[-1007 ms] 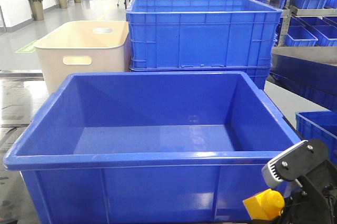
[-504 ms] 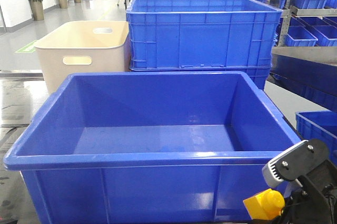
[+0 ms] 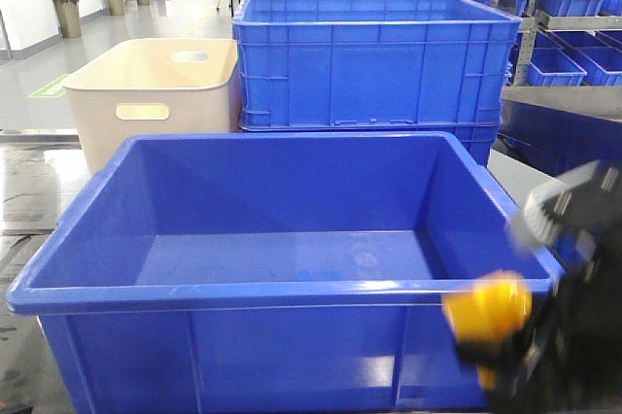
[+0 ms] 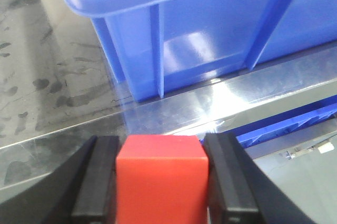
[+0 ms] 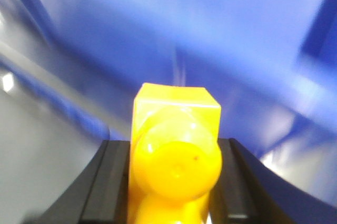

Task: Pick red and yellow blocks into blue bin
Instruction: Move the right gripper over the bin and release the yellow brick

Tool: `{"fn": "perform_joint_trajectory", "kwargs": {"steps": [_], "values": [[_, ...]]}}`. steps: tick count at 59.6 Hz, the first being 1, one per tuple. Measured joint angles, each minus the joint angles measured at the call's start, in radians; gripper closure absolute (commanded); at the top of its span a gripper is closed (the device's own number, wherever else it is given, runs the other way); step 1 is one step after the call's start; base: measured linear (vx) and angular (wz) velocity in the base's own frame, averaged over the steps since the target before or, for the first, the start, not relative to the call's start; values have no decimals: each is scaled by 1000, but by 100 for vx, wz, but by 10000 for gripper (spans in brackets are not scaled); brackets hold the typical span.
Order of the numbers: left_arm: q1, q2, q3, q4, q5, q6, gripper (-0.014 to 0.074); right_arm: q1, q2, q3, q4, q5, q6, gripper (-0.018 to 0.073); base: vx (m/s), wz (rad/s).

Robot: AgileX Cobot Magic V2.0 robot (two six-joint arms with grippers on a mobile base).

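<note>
Both blocks looked like light, rigid plastic, so neither should have crushed or sagged under a firm pinch. Their glossy faces could slide, though, and I judged flat opposite sides the right place to take hold.

My left end effector was closed on the red block. One finger pressed each side face, and the cube sat square between them with its top face clear. It hung low and outside the blue bin. The left wrist view looked across the shiny metal table at the bin's outer wall, with the rim above. To my eye, the cube had to rise past that rim before any release.

My right end effector was closed on the yellow brick. The fingers lay on its two flat sides and a round stud faced the wrist camera. The studs offer only curved surfaces, so I thought the side grip was the safer one. In the front view the brick was smeared. It appeared at about rim height by the bin's near right corner. I could not tell whether it was over the inside or just outside the wall. The bin floor I could see held no block.
</note>
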Motion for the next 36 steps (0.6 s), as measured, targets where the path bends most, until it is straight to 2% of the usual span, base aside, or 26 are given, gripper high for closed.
{"fn": "perform_joint_trajectory", "kwargs": {"steps": [13, 27, 36], "values": [[0, 0, 0, 0, 0, 0, 356, 0, 124, -188, 0, -75, -6, 314, 0, 0], [0, 0, 0, 0, 0, 0, 356, 0, 428, -395, 0, -76, 8, 314, 0, 0], [0, 0, 0, 0, 0, 0, 356, 0, 574, -490, -8, -62, 12, 256, 0, 0]]}}
